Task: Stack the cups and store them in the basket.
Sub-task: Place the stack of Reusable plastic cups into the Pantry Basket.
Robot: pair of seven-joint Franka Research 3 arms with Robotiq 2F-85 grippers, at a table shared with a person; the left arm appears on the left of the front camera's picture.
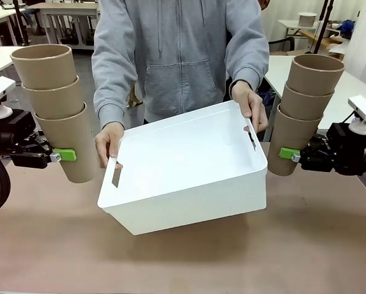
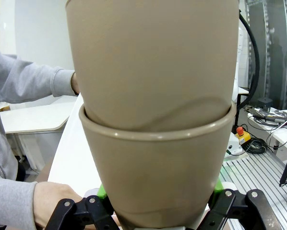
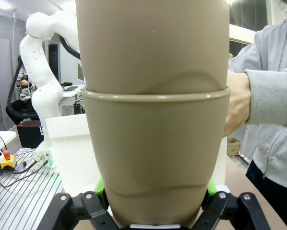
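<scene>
The cups are in two nested stacks of three, both upright with the open ends up. The left stack (image 1: 56, 110) hangs over the table's left part and the right stack (image 1: 305, 113) over its right part, well apart, with the basket (image 1: 189, 159) between them.

My left gripper (image 1: 73, 154) has its jaws closed on the bottom cup of the left stack, near that cup's base. One green pad (image 1: 65, 155) lies flat on the cup's side. In the left wrist view, pads press the cup from both sides, and the next cup sits inside its rim.

My right gripper (image 1: 287, 153) is clamped the same way, low on the bottom cup of the right stack. Its wrist view shows a pad on each side of the cup.

The basket is over the middle of the table (image 1: 183, 263), empty and tilted so its opening faces me. Its far rim is higher than the near one. Its underside does not touch the table.

A person at the far edge holds the basket by both short sides. One hand (image 1: 109, 144) is at the slot handle nearer my left arm, and the other hand (image 1: 251, 107) is on the rim nearer my right arm. Neither stack touches the basket.
</scene>
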